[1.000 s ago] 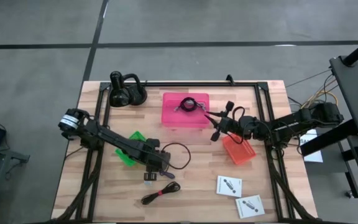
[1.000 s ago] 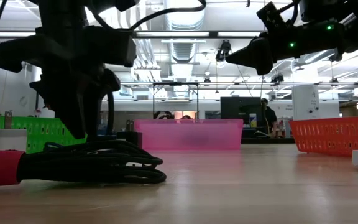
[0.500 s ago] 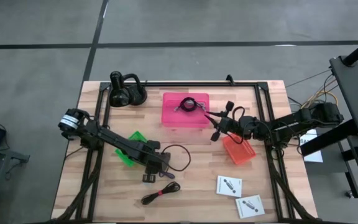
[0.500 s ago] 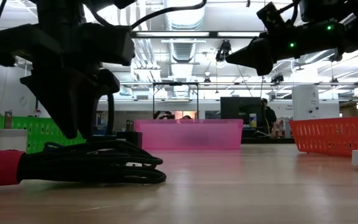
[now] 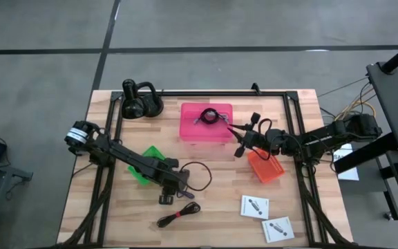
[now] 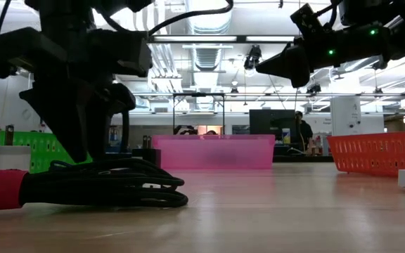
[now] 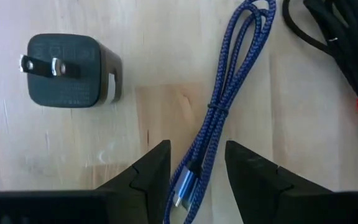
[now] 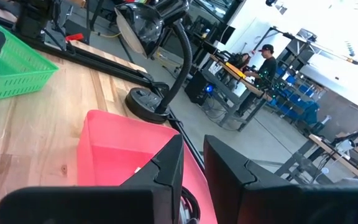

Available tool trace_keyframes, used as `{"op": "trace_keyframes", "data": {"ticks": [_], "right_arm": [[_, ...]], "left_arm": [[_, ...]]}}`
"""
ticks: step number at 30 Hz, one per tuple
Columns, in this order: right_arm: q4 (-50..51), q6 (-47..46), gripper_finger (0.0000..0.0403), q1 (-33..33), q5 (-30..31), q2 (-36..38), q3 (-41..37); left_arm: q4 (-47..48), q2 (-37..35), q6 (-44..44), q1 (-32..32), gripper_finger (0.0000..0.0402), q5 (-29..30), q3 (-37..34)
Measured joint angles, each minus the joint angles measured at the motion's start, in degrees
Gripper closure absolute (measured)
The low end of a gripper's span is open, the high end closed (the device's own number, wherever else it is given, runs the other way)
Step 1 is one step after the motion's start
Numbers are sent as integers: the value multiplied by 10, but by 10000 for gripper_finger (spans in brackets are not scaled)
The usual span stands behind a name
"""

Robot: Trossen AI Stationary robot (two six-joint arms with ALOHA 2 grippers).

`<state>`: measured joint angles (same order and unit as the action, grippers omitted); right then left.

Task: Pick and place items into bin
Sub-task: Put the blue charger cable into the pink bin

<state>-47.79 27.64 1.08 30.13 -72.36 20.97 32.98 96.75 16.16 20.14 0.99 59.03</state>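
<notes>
Straddling purple cable (image 7: 219,115), left end effector (image 7: 196,167) open, charger (image 7: 67,70) nearby

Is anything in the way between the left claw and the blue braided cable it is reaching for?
Nothing visible. In the left wrist view the left claw is open, its fingers either side of the blue braided cable on the wooden table. The black wall plug and black coiled cable lie off to the sides, clear of it.
</notes>
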Motion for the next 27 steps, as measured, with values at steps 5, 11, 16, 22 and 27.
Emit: {"op": "trace_keyframes", "data": {"ticks": [5,11,16,22,27], "right_arm": [[0,1,351,0,0,0,-1],[0,1,351,0,0,0,-1],[8,2,351,0,0,0,-1],[9,6,351,0,0,0,-1],[9,6,351,0,0,0,-1]], "left_arm": [[-19,0,0,0,265,12,-15],[-22,2,0,1,265,12,-15],[-22,23,0,1,265,4,-14],[-22,42,0,1,265,5,-7],[-24,42,0,1,265,5,-8]]}}
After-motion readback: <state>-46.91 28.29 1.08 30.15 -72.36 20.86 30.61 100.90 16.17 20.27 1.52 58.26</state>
